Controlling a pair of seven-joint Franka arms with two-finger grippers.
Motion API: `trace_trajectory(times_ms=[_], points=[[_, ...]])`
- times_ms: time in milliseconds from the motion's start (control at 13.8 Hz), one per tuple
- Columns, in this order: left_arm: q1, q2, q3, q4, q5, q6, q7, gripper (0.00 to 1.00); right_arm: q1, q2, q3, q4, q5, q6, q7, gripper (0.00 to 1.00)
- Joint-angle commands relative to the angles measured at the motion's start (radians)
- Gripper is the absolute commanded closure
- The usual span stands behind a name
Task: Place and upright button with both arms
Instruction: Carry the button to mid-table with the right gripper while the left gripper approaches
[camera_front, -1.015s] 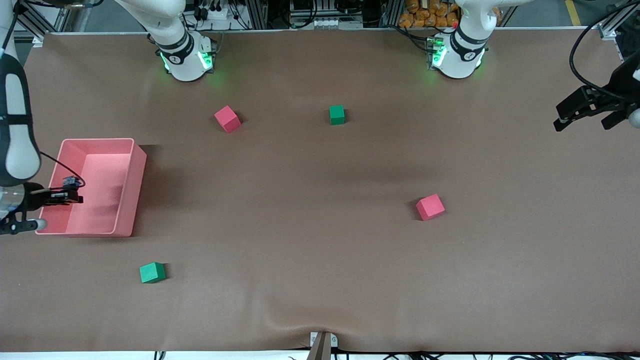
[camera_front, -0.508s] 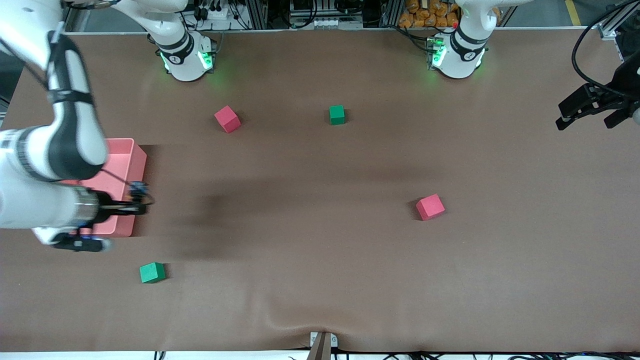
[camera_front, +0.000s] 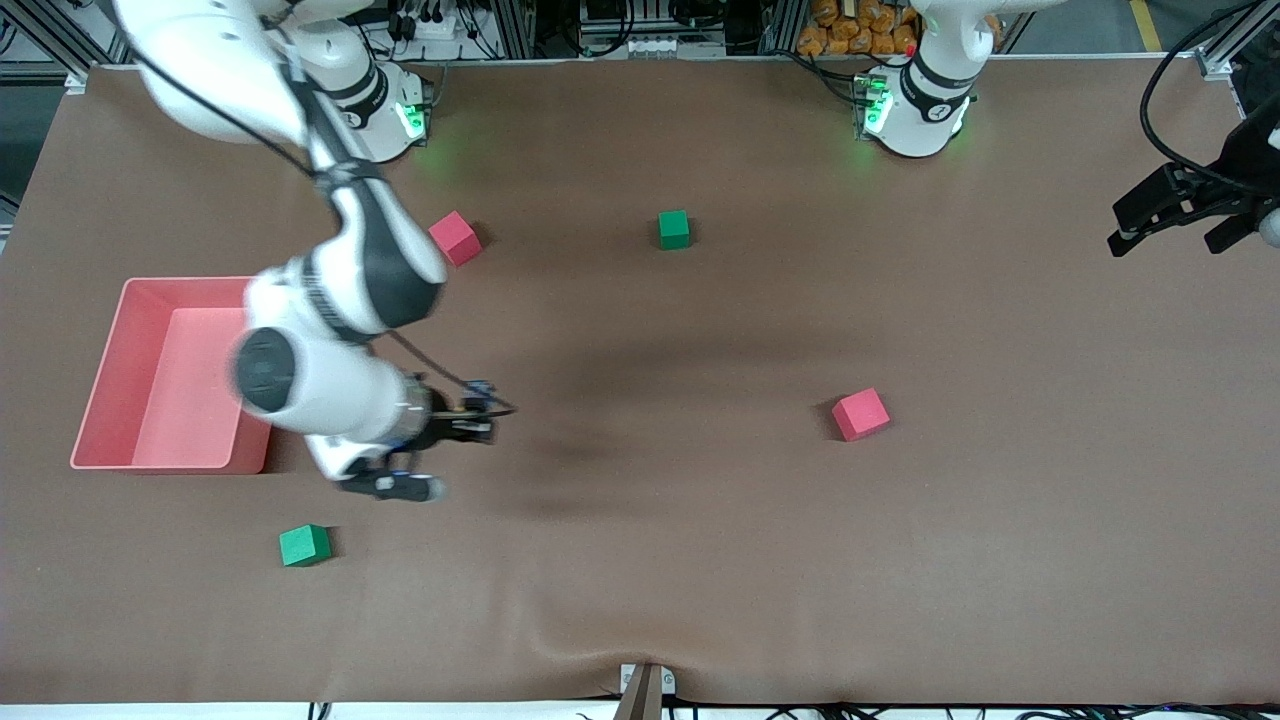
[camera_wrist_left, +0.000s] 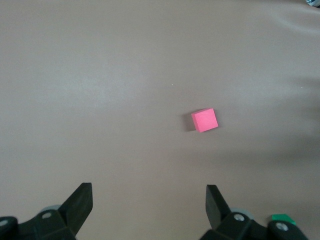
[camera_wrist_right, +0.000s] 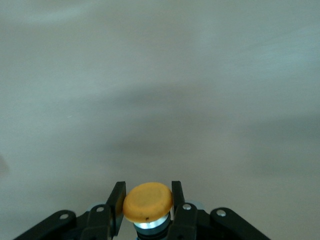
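The button (camera_wrist_right: 148, 201) shows its round orange cap in the right wrist view, pinched between the two black fingers of my right gripper (camera_wrist_right: 148, 192). In the front view that right gripper (camera_front: 478, 418) hangs shut over bare brown table, between the pink bin (camera_front: 180, 284) and the table's middle; the button's cap is hidden there. My left gripper (camera_front: 1165, 215) hangs open and holds nothing over the table's edge at the left arm's end. In its own wrist view the left gripper (camera_wrist_left: 147, 194) has its fingers wide apart above bare mat.
Two red cubes (camera_front: 455, 238) (camera_front: 861, 414) and two green cubes (camera_front: 673, 229) (camera_front: 304, 545) lie scattered on the brown mat. The left wrist view shows one red cube (camera_wrist_left: 204, 120) and a corner of a green cube (camera_wrist_left: 283, 218). A small clamp (camera_front: 645, 685) sits at the near edge.
My right arm has swung from over the pink bin out toward the table's middle, still shut on the button. The left gripper has barely shifted.
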Motion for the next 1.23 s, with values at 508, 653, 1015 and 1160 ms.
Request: trace_trajectory(times_ms=[508,653,1015,1160], points=[[-0.005,0.008,-0.048,-0.017,0.008,-0.019,-0.006,0.00,0.278,0.245,-0.023,0.077,-0.005,0.181,0.298,1.00],[-0.005,0.010,-0.077,-0.052,0.008,-0.019,-0.009,0.00,0.307,0.270,-0.028,0.077,-0.023,0.193,0.305,1.00],[-0.011,0.086,-0.212,-0.104,0.005,-0.019,-0.118,0.00,0.333,0.295,-0.028,0.072,-0.071,0.218,0.323,0.91],[-0.013,0.158,-0.258,-0.107,0.005,-0.019,-0.140,0.00,0.329,0.290,-0.030,0.074,-0.072,0.221,0.320,0.00]])
